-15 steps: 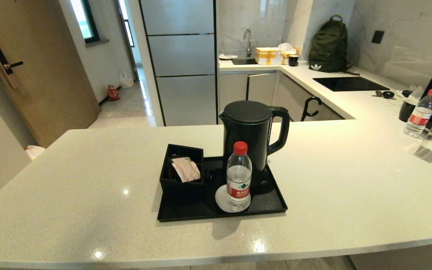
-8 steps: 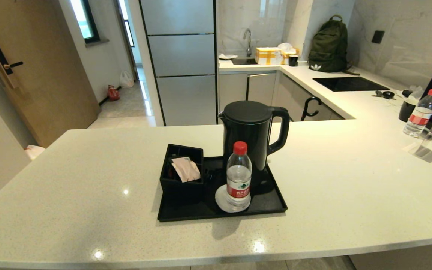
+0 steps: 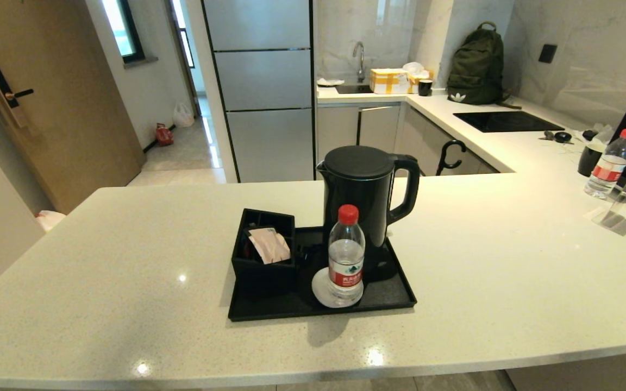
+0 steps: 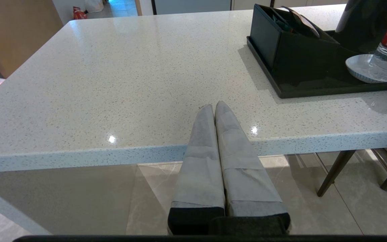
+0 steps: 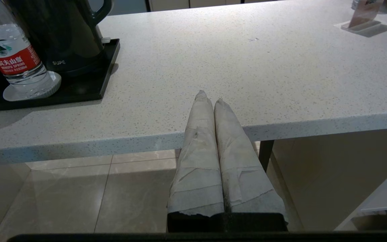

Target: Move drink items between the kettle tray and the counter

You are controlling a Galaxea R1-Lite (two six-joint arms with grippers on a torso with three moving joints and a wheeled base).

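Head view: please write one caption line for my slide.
Black kettle, pink sachet and water bottle on the kettle tray, middle of the counter.

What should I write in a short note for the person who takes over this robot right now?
Left gripper: shut, holding nothing, parked before the counter's near edge.
Right gripper: shut, holding nothing, parked likewise.
Kettle: upright at the back of the tray, handle toward the robot's right.
Pink sachet: in the black box on the tray's left side.
Water bottle: stands on a small white coaster at the tray's front, before the kettle.
Done: nothing shows as moved.
Left: bring the kettle and sachet from tray to counter; the bottle may hinder a frontal reach.
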